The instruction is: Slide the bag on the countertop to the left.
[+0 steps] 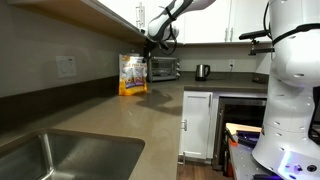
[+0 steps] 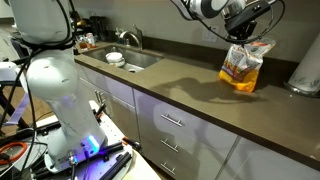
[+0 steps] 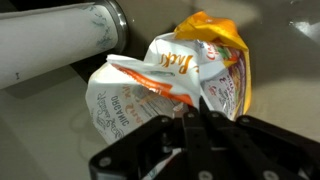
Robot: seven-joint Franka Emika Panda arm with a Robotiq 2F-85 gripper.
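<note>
The yellow-orange bag (image 1: 132, 75) stands on the grey-brown countertop (image 1: 130, 120) by the back wall, left of a toaster oven. In the exterior view from the front the bag (image 2: 244, 68) leans a little, its crimped top just under my gripper (image 2: 247, 38). In an exterior view my gripper (image 1: 153, 42) hangs above the bag's right side. In the wrist view the bag (image 3: 170, 75) is crumpled, and my gripper's (image 3: 197, 108) fingers are together with their tips against its upper edge. A fold of film is pinched between them.
A silver toaster oven (image 1: 164, 68) and a kettle (image 1: 202, 71) stand right of the bag. A steel sink (image 2: 135, 60) with a faucet and a white bowl (image 2: 116, 60) lies further along the countertop (image 2: 180, 85). A white cylinder (image 3: 60, 40) stands next to the bag.
</note>
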